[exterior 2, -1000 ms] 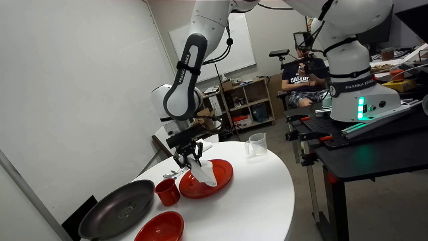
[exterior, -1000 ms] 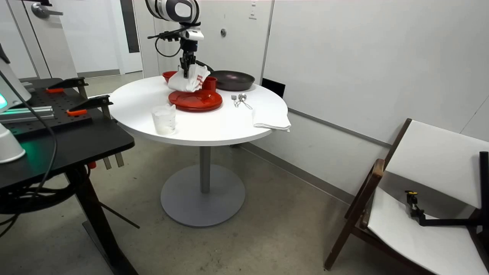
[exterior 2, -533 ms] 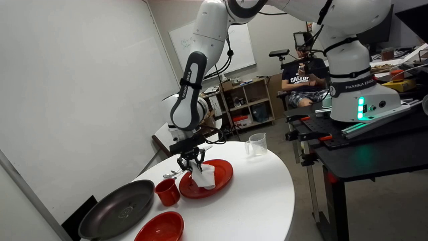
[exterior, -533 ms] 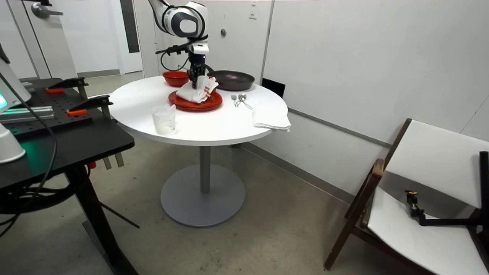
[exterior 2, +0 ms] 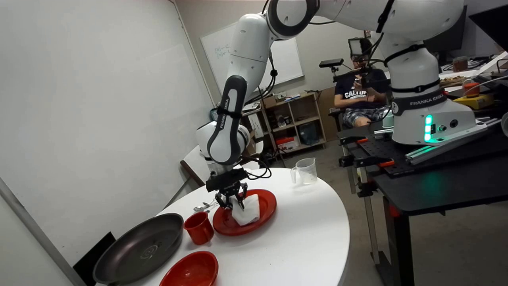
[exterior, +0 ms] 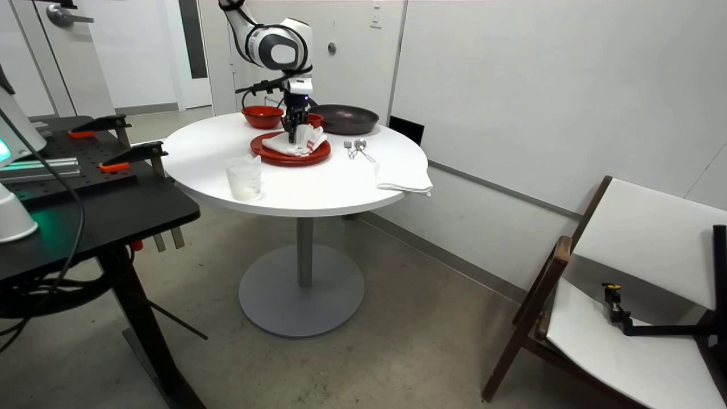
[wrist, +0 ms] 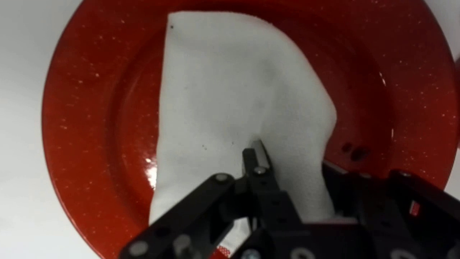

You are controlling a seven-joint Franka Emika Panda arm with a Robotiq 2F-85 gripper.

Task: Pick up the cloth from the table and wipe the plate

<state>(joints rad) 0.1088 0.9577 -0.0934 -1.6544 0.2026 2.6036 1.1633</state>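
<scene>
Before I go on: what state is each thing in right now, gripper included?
gripper: closed on the cloth, a finger on each side
cloth: bunched at the gripper, lying across the plate
plate: face up, partly covered, dark spots showing
mug: upright
bowl: upright
pan: open side up
measuring cup: upright, contents unclear
second cloth: folded, partly over the table edge
utensils: lying on the table
base light: lit green

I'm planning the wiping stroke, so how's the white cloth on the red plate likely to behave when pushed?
The white cloth is probably floppy: it rises in folds at the tool. It may bunch up instead of pushing straight, since the end beyond the tool lies loose. It'll likely slide fairly easily, as the red plate shows glossy highlights.
</scene>
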